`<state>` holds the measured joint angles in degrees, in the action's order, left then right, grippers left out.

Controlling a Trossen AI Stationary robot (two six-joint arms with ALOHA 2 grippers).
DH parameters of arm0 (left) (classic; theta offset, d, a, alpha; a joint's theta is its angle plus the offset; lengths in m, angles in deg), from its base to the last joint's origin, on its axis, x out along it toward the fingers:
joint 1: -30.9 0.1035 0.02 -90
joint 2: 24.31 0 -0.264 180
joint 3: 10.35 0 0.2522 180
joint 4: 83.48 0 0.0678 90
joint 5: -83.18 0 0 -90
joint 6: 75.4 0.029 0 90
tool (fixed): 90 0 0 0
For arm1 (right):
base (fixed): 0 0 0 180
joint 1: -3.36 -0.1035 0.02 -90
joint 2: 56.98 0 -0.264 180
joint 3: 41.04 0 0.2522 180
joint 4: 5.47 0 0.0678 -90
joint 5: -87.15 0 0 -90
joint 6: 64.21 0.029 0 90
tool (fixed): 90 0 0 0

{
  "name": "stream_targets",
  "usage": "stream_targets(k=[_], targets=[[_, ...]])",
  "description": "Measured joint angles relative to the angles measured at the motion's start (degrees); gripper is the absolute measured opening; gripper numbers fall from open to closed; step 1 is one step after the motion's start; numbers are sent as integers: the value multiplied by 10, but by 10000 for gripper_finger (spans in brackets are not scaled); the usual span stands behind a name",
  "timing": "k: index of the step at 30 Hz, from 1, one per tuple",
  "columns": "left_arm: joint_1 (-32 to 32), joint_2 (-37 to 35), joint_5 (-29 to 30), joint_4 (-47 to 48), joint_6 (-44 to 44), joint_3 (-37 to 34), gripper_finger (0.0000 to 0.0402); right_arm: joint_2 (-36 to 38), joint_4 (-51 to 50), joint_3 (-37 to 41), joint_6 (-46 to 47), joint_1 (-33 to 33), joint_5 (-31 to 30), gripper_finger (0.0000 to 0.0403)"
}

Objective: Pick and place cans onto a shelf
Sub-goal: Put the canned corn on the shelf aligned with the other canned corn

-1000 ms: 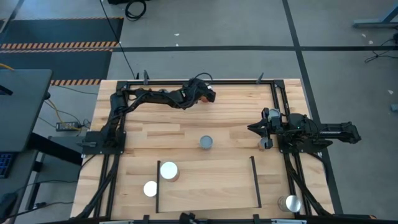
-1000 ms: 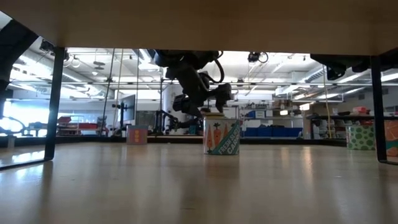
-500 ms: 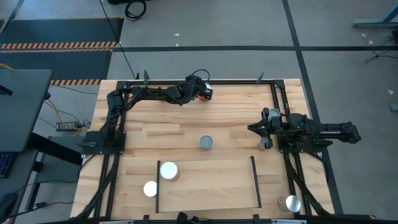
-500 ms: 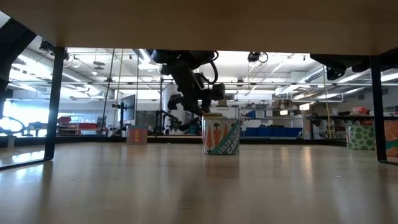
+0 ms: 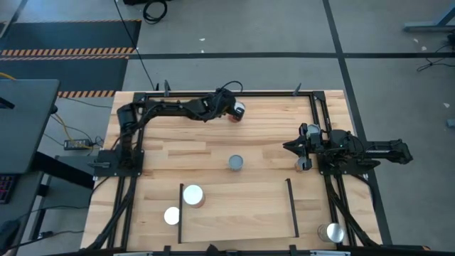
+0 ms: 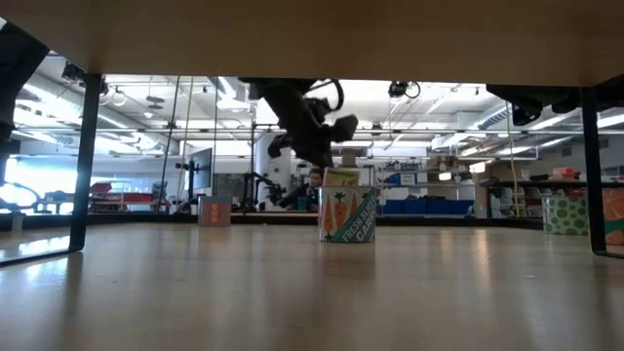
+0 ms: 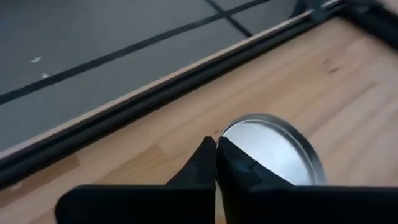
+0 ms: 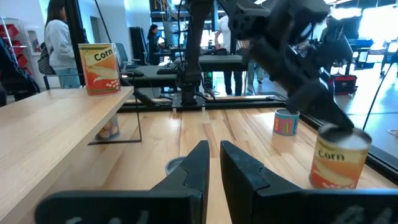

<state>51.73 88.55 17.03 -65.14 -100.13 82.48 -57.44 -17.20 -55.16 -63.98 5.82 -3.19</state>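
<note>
Left gripper (image 5: 229, 108): fingers closed together with nothing between them, as seen in the left wrist view; the tips are set at the rim of a corn can (image 5: 239, 110) near the desk's far edge.
Corn can: upright on the desk (image 5: 270, 128), silver top showing (image 7: 270, 149); in the right wrist view (image 8: 339, 163) the left gripper is seen pressed on its top edge.
Left arm: stretched along the far rail from its base at the left side, wrist bent down toward the can.
Right gripper (image 5: 290, 146): nearly closed, nothing held, parked at the right side, pointed toward the desk's middle.
Other cans: a grey-topped can (image 5: 235, 163) at mid-desk; one white-topped can (image 5: 193, 195) on the shelf (image 5: 242, 213), another on the desk just left of it.
</note>
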Motion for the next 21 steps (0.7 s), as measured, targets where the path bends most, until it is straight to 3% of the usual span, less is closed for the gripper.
stream_targets(k=[10,21], targets=[[-38,-64,-24,-14,21,1,3,0,0,0,0,0,0,47],[-89,-167,-178,-19,100,1,3,0,0,0,0,0,0,47]])
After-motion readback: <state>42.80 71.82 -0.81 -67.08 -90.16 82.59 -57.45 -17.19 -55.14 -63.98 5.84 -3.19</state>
